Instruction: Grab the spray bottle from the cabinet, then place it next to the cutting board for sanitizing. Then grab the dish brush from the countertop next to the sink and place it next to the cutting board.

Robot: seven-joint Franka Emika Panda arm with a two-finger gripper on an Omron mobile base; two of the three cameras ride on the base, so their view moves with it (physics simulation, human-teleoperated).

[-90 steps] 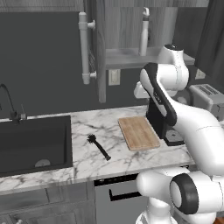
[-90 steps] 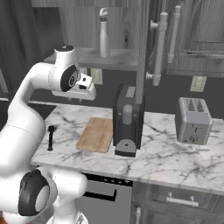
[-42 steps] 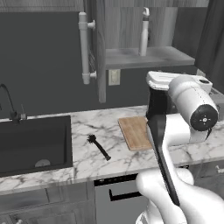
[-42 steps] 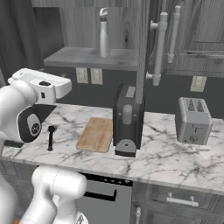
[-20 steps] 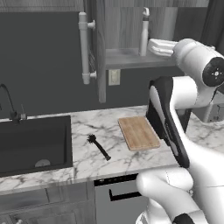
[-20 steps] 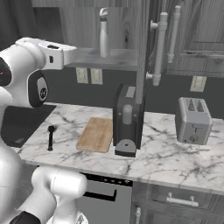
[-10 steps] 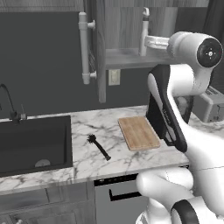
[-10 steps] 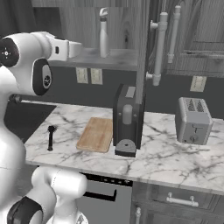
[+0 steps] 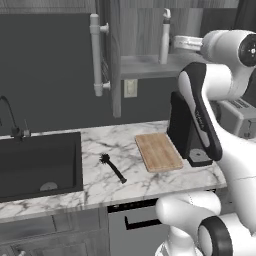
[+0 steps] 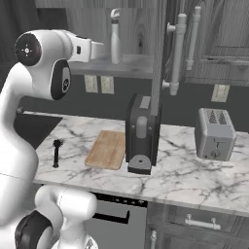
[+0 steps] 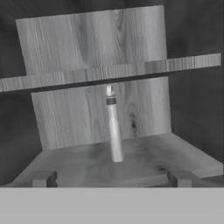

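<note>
Jaws (image 11: 112,178) spread wide, level with cabinet (image 11: 92,41) shelf, lined up for a side grasp. Spray bottle (image 11: 113,127) upright mid-shelf, ahead, untouched (1 clear approach lane). Cutting board (image 9: 158,151) below on table (image 9: 125,187), awaiting delivery.

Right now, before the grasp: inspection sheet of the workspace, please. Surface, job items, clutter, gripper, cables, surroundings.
Surface: white marble countertop, nothing spilled.
Job's things: spray bottle upright on the open cabinet's shelf; cutting board flat on the counter; dish brush lying between the sink and the board, touching neither.
Clutter: coffee machine right beside the board; toaster further along.
Grippers: gripper open, level with the shelf, bottle centred ahead of the fingertips, not yet between them.
Cables: nothing seen.
Surroundings: cabinet door swung open with white bar handle; wall outlets under the shelf.
</note>
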